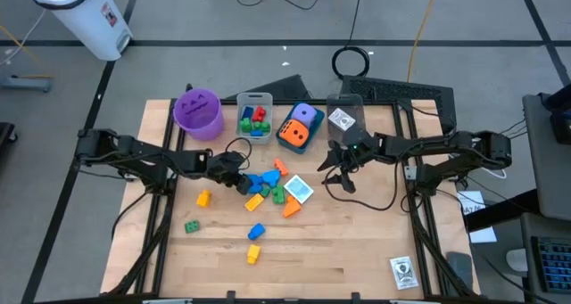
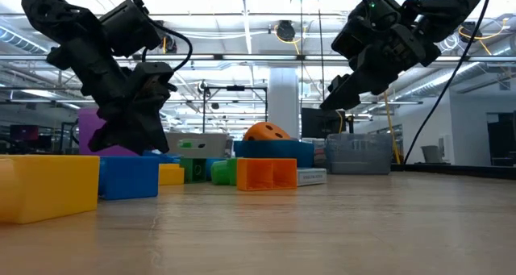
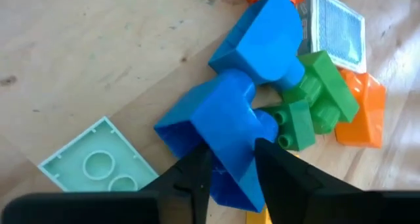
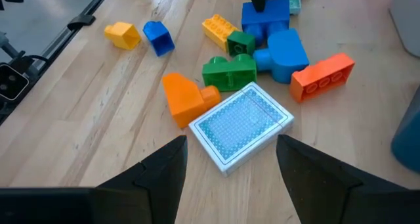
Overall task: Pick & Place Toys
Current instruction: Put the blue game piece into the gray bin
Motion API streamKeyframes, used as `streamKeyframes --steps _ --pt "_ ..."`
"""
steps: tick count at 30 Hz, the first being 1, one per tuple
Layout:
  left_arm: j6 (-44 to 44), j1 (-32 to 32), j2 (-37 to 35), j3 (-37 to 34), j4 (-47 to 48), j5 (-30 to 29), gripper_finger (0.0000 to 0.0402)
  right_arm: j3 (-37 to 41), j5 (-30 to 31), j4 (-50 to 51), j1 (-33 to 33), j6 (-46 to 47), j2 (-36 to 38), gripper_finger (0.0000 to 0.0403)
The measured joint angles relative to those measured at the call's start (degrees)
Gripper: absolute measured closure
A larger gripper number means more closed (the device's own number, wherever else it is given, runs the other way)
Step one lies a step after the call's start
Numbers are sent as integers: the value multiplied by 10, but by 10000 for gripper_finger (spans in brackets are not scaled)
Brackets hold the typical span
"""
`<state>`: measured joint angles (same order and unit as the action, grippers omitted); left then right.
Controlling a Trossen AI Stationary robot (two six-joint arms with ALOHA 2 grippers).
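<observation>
— Item: left gripper (image 3: 230, 175)?
— Fingers are closing on a blue brick (image 3: 220, 129) in the toy pile (image 1: 272, 190) at table centre.
— Item: right gripper (image 4: 230, 161)?
— Held above the table, fingers spread, nothing held; a flat white box with blue dotted print is seen beneath.

Around the blue brick (image 3: 226, 129): a green brick (image 3: 315, 102), an orange brick (image 3: 361, 115), a pale mint plate (image 3: 92, 161), and a white box with blue dotted print (image 4: 241, 127).

Smooth glossy plastic blue brick (image 3: 230, 138), matt pale wood-grain table (image 1: 357, 242), translucent purple plastic cup (image 1: 198, 113)
</observation>
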<state>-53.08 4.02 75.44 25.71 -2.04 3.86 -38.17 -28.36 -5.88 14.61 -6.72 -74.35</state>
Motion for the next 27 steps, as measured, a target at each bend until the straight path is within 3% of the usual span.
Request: streamKeyframes --steps 18,22,27 --pt "41 13 -6 1 -39 4 375 0 0 1 0 0 0 175" --pt "78 13 -21 36 20 1 384 0 0 1 0 0 0 175" --pt "159 15 -39 145 169 -49 384 0 0 1 0 0 0 175"
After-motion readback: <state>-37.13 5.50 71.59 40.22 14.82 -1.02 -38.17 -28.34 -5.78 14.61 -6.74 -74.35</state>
